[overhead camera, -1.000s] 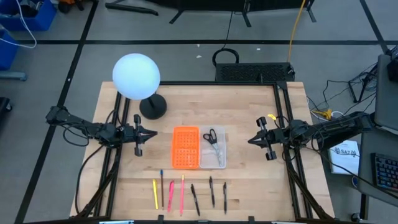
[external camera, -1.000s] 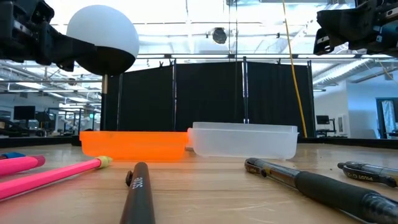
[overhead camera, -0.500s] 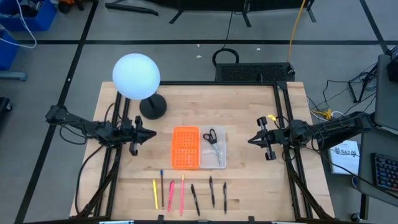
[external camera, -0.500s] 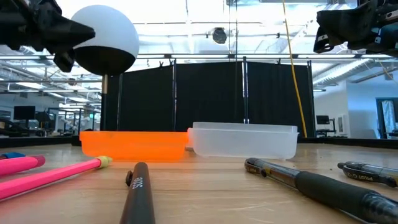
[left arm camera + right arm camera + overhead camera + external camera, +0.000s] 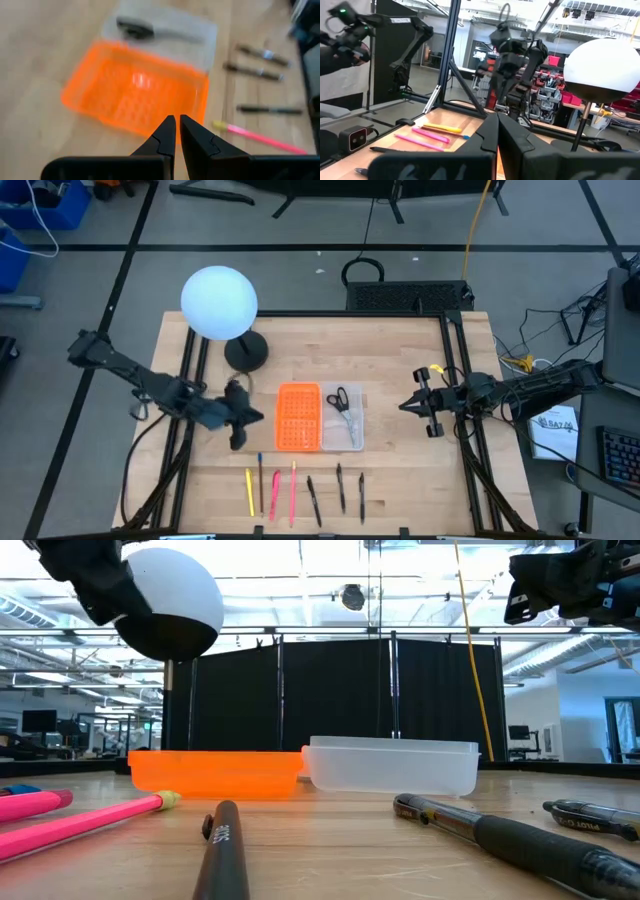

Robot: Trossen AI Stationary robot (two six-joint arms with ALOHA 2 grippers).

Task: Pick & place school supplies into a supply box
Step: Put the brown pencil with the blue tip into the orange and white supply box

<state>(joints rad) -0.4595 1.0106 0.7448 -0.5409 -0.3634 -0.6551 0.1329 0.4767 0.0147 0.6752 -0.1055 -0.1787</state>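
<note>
The supply box lies mid-table: its orange perforated half [image 5: 298,417] joins the clear half [image 5: 343,420], and the black-handled scissors [image 5: 339,398] lie inside the clear half. Several pens and pencils, yellow [image 5: 250,492], pink-red [image 5: 293,490] and black [image 5: 341,487], lie flat in a row by the near edge. My left gripper [image 5: 258,418] hovers shut just left of the orange half [image 5: 135,95], above the table. My right gripper [image 5: 404,406] hangs shut in the air to the right of the clear half. Neither gripper holds anything.
A white globe lamp [image 5: 219,302] stands on its dark round base [image 5: 246,352] at the far left of the table, close behind my left arm. Bare wood shows on either side of the box and between the box and the pen row.
My left gripper has swung from beside the lamp base toward the table's near edge and right, closing in on the orange half, and it has tipped to point more downward. The right arm, the box and the pens have stayed put.
</note>
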